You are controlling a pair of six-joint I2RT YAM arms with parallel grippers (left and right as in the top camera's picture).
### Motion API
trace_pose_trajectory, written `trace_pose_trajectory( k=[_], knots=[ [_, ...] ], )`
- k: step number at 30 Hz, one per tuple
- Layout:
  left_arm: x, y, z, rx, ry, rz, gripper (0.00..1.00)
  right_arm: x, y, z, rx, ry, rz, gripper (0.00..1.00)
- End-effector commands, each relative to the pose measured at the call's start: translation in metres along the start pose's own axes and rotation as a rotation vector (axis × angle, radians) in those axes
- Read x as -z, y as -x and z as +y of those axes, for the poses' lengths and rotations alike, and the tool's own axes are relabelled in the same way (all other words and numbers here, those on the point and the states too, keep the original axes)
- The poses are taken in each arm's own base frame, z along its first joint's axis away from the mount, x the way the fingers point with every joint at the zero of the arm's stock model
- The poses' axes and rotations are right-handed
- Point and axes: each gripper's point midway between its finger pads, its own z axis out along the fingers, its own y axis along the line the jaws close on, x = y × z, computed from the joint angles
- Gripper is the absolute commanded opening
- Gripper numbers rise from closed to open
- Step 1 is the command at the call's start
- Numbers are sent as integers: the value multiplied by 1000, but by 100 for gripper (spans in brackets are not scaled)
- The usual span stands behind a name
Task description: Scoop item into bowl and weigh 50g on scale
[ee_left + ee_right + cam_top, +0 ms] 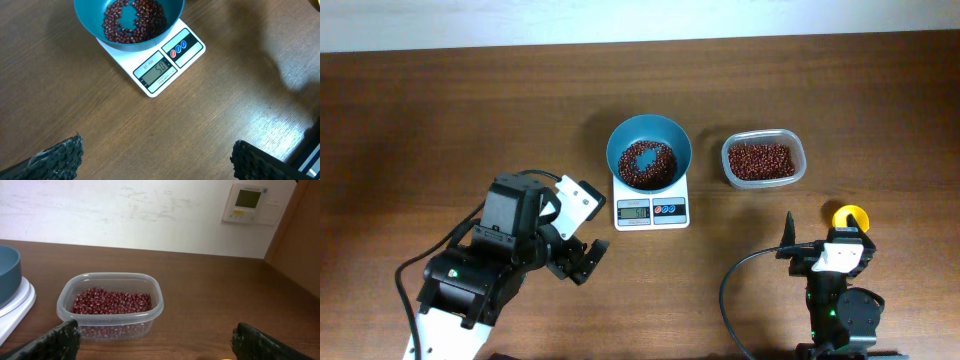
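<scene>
Left gripper (584, 258) sits w/ jaws spread as wide as they go, nothing btwn them. In its wrist view both fingers (60, 159) frame only bare table (75, 90). Fwd of it & a bit to its right stands the scale (652, 209), well clear of the gripper, flat on the wood. Its display faces the arms & reads approx. 50; the last digit is too small to tell. The bowl (630, 130) sits upright on the scale's platform, covering most of it. Beans (662, 168) lie in the bowl's bottom as a loose ring w/ a bare blue patch near ctr.

Right gripper (827, 238) is likewise fully open & holds nothing. Its wrist view shows its fingers (52, 341) far apart w/ wood btwn. A yellow round thing (851, 216) lies at its front, on its right side; touching or not, can't tell. Fwd of that gripper, well apart, is a clear tub (111, 275) w/ more of the same beans, approx. half full. The tub stands near the scale, on the scale's right, not touching.
</scene>
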Motion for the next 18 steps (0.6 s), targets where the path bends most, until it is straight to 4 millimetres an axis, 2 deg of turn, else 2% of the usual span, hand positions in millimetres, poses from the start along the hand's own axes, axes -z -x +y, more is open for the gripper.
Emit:
trace_pose_trajectory(
  k=[1, 15, 17, 18],
  knots=[
    [0, 2, -3, -22, -15, -6, 99, 0, -3, 4, 4, 16, 6, 99],
    [1, -3, -4, -18, -18, 11, 99, 0, -3, 4, 4, 16, 6, 99],
    [7, -6, 9, -21, 68, 7, 99, 0, -3, 4, 4, 16, 6, 99],
    [15, -6, 23, -19, 157, -14, 99, 0, -3, 4, 4, 16, 6, 99]
  ],
)
